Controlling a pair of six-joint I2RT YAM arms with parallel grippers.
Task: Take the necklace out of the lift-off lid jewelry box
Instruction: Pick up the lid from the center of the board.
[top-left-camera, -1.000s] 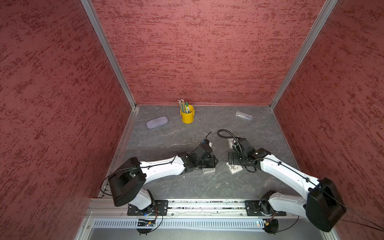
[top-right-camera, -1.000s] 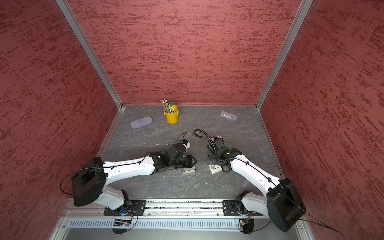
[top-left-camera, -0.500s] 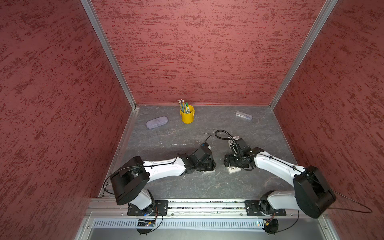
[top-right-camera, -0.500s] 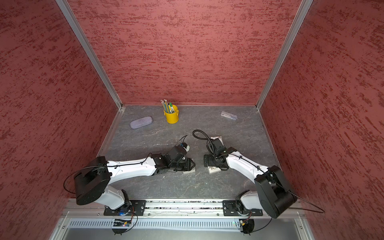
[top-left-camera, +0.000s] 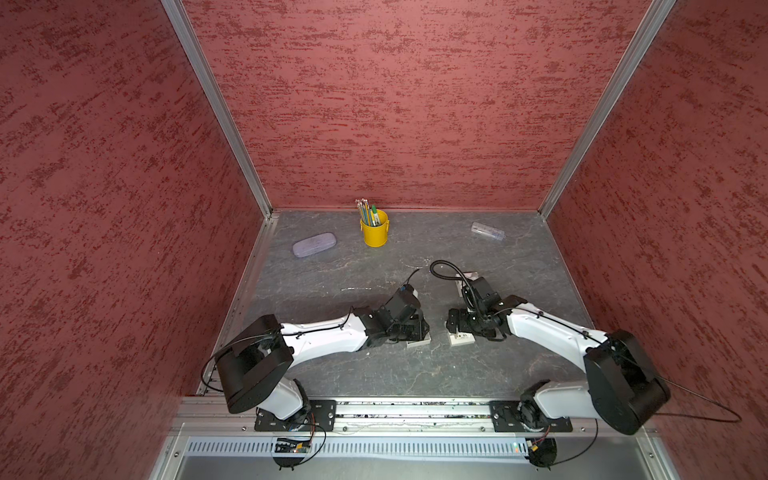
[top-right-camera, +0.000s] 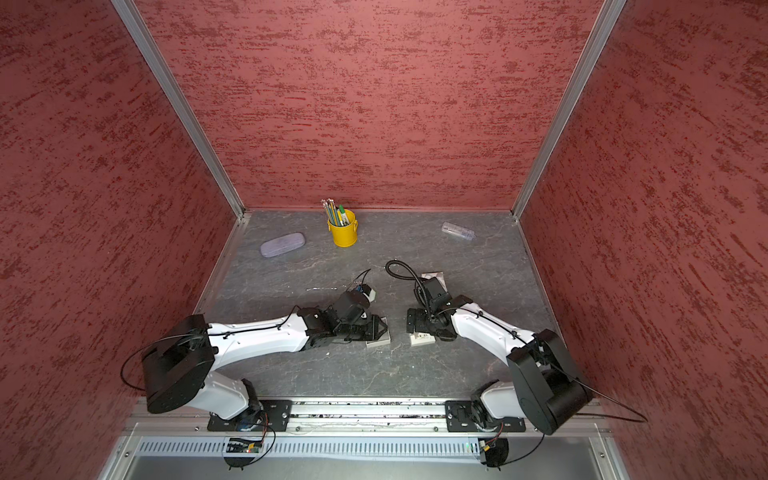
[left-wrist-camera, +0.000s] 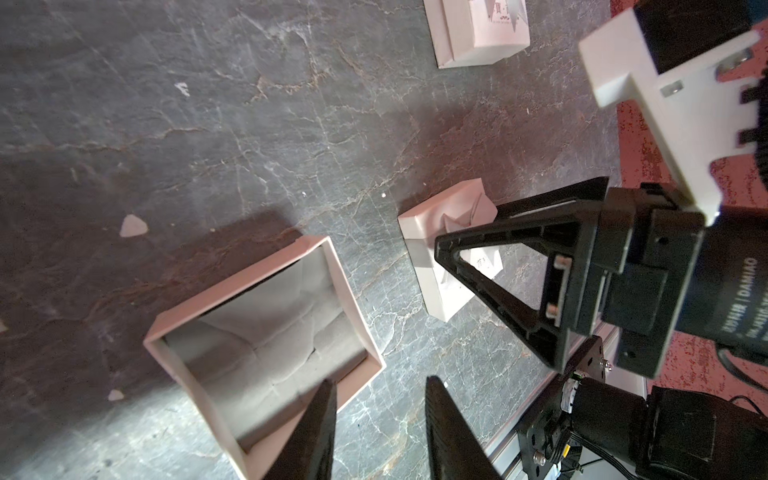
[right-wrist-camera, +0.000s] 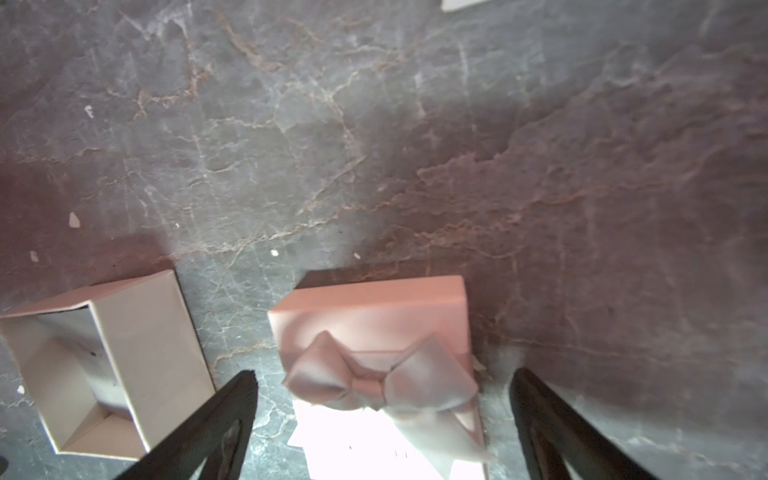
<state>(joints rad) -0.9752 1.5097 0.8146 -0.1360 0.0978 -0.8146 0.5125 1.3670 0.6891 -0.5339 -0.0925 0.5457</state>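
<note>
The jewelry box base (left-wrist-camera: 266, 353) stands open on the table, and only its grey cushion shows inside. My left gripper (left-wrist-camera: 380, 380) hovers over its near corner, jaws partly apart with nothing between them. Both top views show it there, box base (top-left-camera: 419, 341) under left gripper (top-left-camera: 417, 332). The pink lid with a bow (right-wrist-camera: 370, 316) lies beside the base (right-wrist-camera: 137, 332). My right gripper (right-wrist-camera: 384, 376) straddles the lid wide open, its fingers clear of the lid's sides. A thin silvery strand (top-left-camera: 356, 289), seemingly the necklace, lies on the table behind my left arm.
A second small pale box (top-left-camera: 468, 277) sits just behind my right wrist. Further back stand a yellow cup of pencils (top-left-camera: 375, 232), a lilac glasses case (top-left-camera: 314, 244) and a clear plastic tube (top-left-camera: 487, 231). Red walls close in three sides.
My right arm has folded lower and its gripper has slid slightly left over the lid, still wide. The left gripper has barely moved over the box base.
</note>
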